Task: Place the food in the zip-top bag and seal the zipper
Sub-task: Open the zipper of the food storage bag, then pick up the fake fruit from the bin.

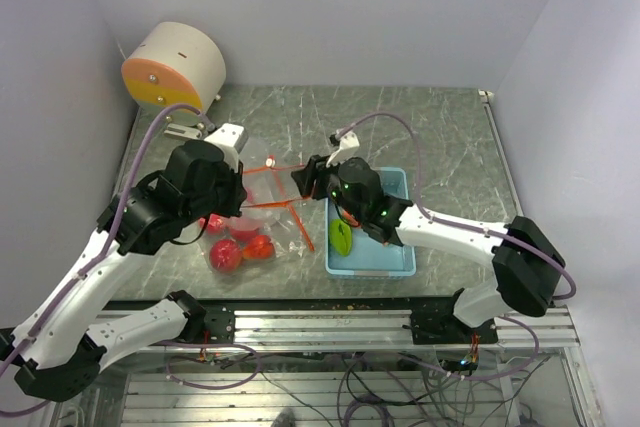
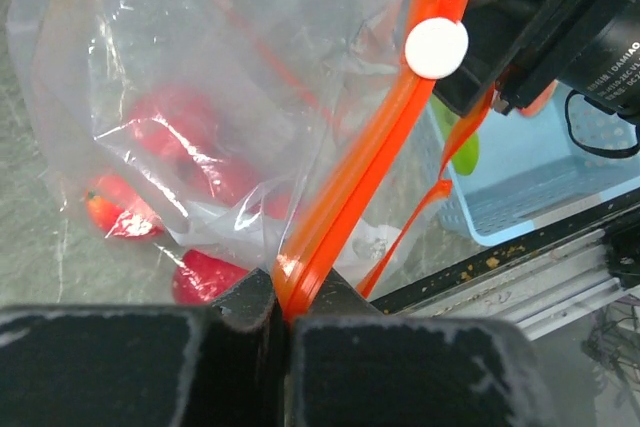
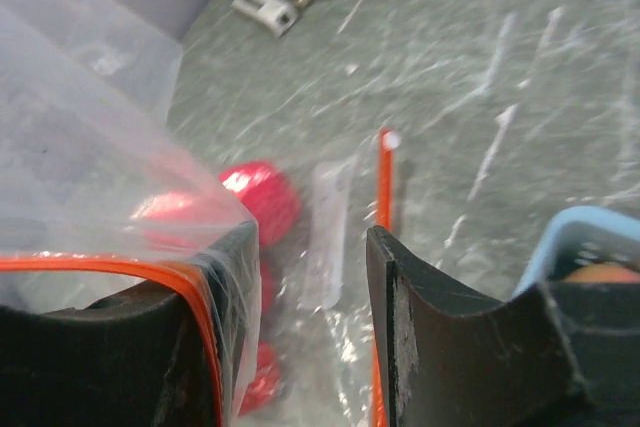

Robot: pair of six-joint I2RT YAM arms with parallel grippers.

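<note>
One zip-top bag [image 1: 268, 202] of clear crinkled film lies left of centre in the overhead view. At least three glossy round red fruits [image 1: 225, 255] show through it. The left gripper [image 2: 280, 309] is clamped on the flat red-orange zipper [image 2: 345, 197]. The right gripper [image 3: 310, 242] has its jaws apart, with the bag rim draped on one finger. One green piece [image 1: 341, 237] lies in one light blue rectangular tray [image 1: 400, 265].

I am pinching the zipper [image 2: 350, 202] tight between my jaws, the strip running up to its white slider [image 2: 436, 47]. Red fruits [image 2: 175, 132] are showing through the zip-top bag [image 2: 200, 37], which is lying on the desk [image 2: 25, 287].
</note>
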